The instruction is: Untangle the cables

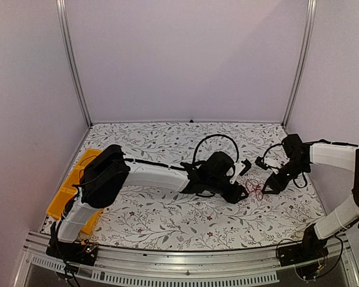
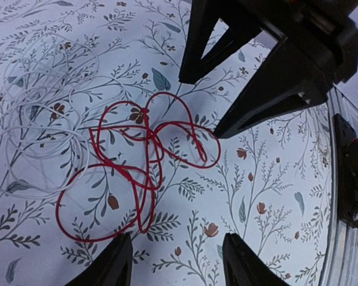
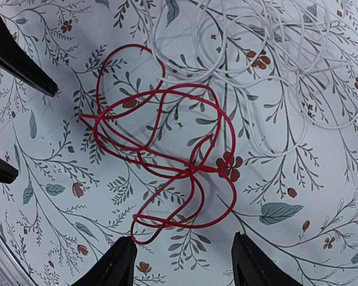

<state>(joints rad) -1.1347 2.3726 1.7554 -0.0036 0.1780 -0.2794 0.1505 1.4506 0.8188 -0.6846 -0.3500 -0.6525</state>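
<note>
My left end effector [image 2: 178, 236] hangs wide over the bench [image 1: 167, 221] with nothing between its fingers. My right end effector [image 3: 184, 237] is spread wide too and holds nothing. It faces the left one, fingertips angled down. Between the two lies the red cable [image 2: 148, 131], a loose tangle of crossing loops flat on the bench, touched by neither. Just beside it the white cable [image 2: 42, 128] lies in wider coils, and its nearest strands meet the red loops. A yellow bin [image 1: 66, 191] sits at the bench's left edge.
</note>
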